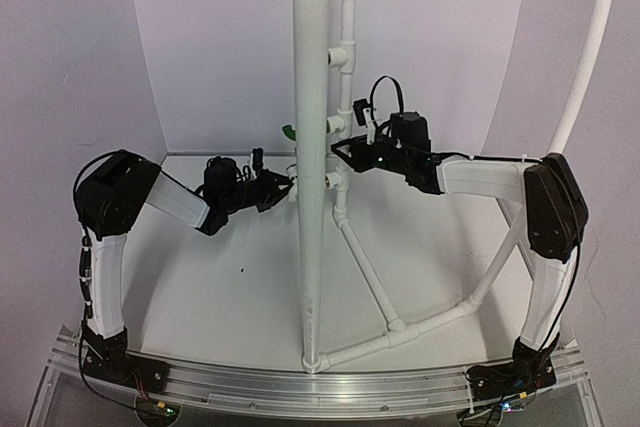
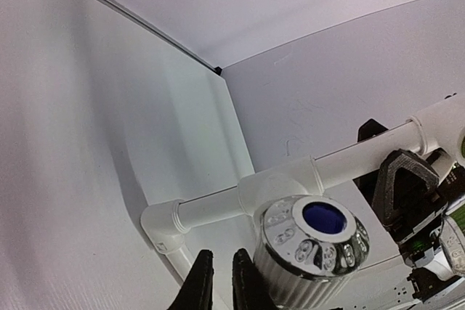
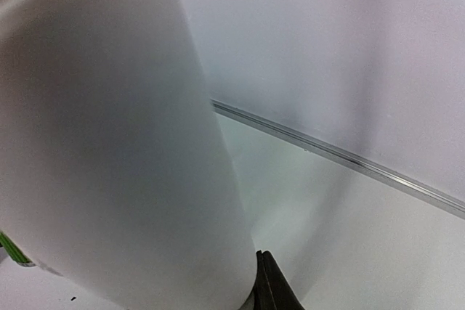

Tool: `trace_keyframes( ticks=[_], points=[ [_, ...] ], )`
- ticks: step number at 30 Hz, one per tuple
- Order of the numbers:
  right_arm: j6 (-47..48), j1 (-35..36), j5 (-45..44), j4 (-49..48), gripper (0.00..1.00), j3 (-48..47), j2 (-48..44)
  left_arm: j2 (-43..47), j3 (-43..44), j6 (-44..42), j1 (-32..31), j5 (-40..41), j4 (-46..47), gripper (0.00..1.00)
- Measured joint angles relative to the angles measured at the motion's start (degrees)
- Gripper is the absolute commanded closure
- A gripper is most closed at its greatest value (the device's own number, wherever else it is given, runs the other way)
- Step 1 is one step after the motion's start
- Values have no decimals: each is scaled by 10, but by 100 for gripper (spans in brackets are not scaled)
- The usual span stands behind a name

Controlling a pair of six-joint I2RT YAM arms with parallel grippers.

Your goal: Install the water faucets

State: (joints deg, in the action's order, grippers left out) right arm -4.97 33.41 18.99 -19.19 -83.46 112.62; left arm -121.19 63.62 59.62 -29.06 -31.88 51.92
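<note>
Both arms are in at the pipework now, and this looks like the seating stage of the job. The white faucet [image 2: 314, 241] shows its chrome cap with the blue dot up close in the left wrist view. It sits right in front of a tee outlet [image 2: 280, 183] on the thin pipe and looks to be already on that outlet. The left gripper [image 2: 220, 281] is at 7 o'clock from the cap. Its jaws are drawn almost together with only a sliver of gap and nothing between them, so they lie beside the faucet, not around it.

From overhead, the green faucet [image 1: 289, 132] peeks out at 9 o'clock from the thick upright pipe [image 1: 310, 247], which hides the rest of it. It sits well above the tabletop [image 1: 230, 287], level with the next tee up. The right gripper [image 1: 345, 150] reaches in from 3 o'clock on the far side of that pipe. The right wrist view is mostly blurred white pipe, with one dark fingertip [image 3: 270, 284] showing, so whether those jaws are open or clamped I cannot tell.

My read is that both faucets are at their outlets and the work left is tightening. Next, the left jaws would have to spread and come over to 1 o'clock to take the ribbed cap squarely. They would then turn it without cocking the thread, and the thick pipe crowds any swing. How far either thread is home can't be seen.
</note>
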Motion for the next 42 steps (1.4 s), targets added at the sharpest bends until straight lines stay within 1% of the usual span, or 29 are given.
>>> trace_keyframes(
  ticks=[6,10,15,20,26,36,42],
  points=[
    [0,0,0,0,100,0,0,2,32,-23,6,-20,-31,87],
    [0,0,0,0,100,0,0,9,38,-36,9,-27,-46,87],
    [0,0,0,0,100,0,0,21,39,-52,10,-37,-70,89],
    [0,0,1,0,100,0,0,44,41,-68,10,-50,-97,89],
    [0,0,1,0,100,0,0,82,41,-79,9,-63,-103,89],
    [0,0,1,0,100,0,0,96,37,-102,-31,-77,-131,90],
    [0,0,1,0,100,0,0,96,13,-102,-56,-74,-135,90]
  ],
)
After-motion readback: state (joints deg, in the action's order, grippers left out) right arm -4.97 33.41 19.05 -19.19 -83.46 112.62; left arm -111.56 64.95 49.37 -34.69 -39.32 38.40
